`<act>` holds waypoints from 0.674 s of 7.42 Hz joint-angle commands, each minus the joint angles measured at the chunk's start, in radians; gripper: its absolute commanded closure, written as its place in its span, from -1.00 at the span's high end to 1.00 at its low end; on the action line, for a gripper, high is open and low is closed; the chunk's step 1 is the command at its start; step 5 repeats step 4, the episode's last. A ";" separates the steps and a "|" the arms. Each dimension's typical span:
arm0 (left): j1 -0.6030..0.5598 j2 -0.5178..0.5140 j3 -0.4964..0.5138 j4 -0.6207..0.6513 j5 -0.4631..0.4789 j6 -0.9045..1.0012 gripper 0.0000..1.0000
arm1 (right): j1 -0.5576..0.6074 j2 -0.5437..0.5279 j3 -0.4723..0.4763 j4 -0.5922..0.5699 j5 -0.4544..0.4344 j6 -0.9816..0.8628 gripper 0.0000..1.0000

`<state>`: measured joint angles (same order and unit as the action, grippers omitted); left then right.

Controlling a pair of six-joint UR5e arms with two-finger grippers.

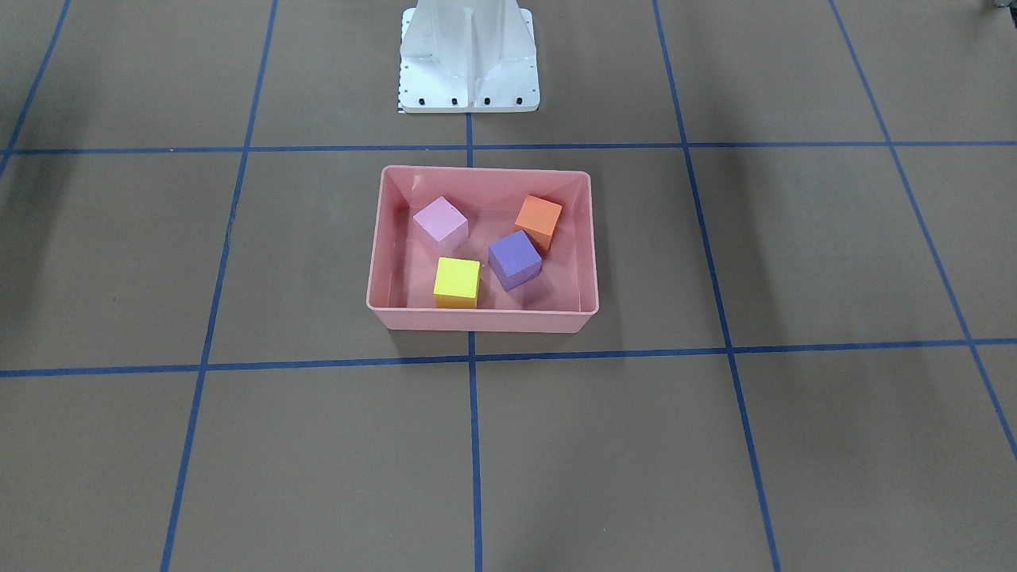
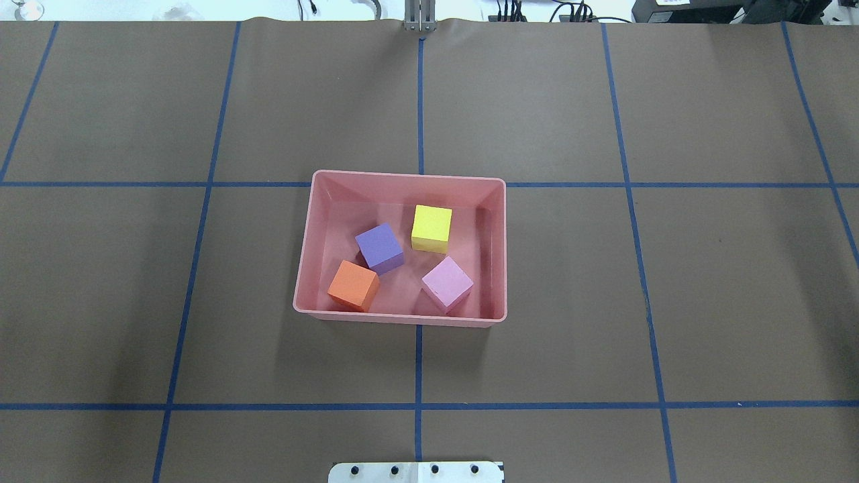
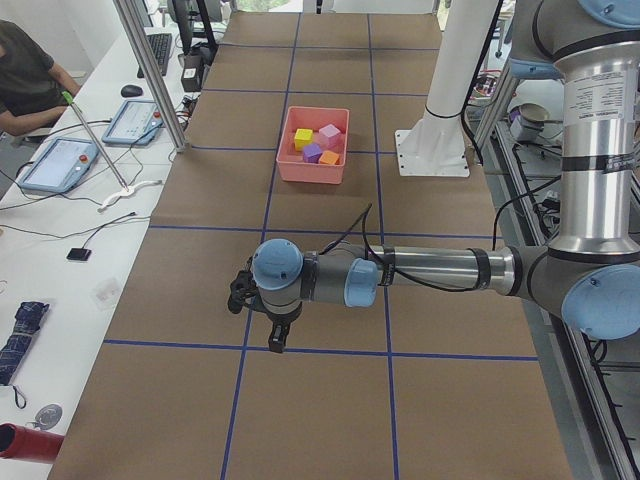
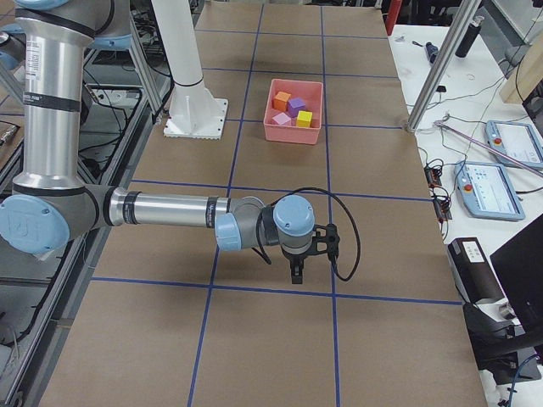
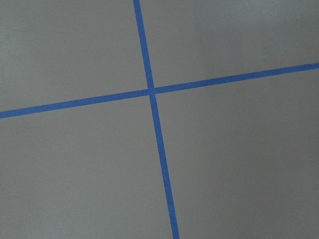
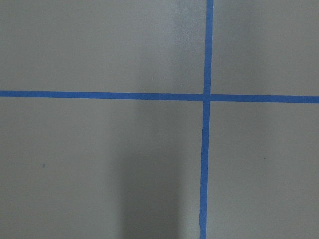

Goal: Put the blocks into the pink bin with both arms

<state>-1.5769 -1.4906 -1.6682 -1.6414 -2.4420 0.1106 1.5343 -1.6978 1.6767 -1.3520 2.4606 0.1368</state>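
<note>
The pink bin [image 1: 477, 320] sits at the table's middle, also in the overhead view [image 2: 402, 176]. Inside it lie the light pink block [image 1: 440, 220], orange block [image 1: 539, 220], purple block [image 1: 514, 258] and yellow block [image 1: 457, 281], all apart from the grippers. My left gripper [image 3: 275, 335] hangs over the bare table far from the bin, seen only in the exterior left view; I cannot tell if it is open. My right gripper [image 4: 296, 273] hangs likewise at the other end, seen only in the exterior right view; I cannot tell its state. Both wrist views show only brown table and blue tape.
The white pedestal base [image 1: 469, 56] stands just behind the bin on the robot's side. Blue tape lines [image 2: 419, 369] grid the brown table. An operator [image 3: 20, 80] sits at a side desk with tablets [image 3: 60, 160]. More desks and cables lie past the far edge [image 4: 488, 186].
</note>
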 commanded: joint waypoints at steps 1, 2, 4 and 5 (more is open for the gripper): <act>0.000 0.000 -0.001 0.000 0.000 0.001 1.00 | -0.008 0.001 0.000 0.001 0.000 0.001 0.99; 0.000 0.000 -0.001 0.000 0.000 0.001 1.00 | -0.010 0.001 0.000 0.001 0.000 0.001 0.99; 0.000 0.000 -0.001 0.000 0.000 0.001 1.00 | -0.016 0.001 0.000 0.001 -0.002 0.001 0.99; 0.000 0.000 -0.001 0.000 0.000 0.001 1.00 | -0.016 0.001 0.000 0.001 -0.002 0.001 0.99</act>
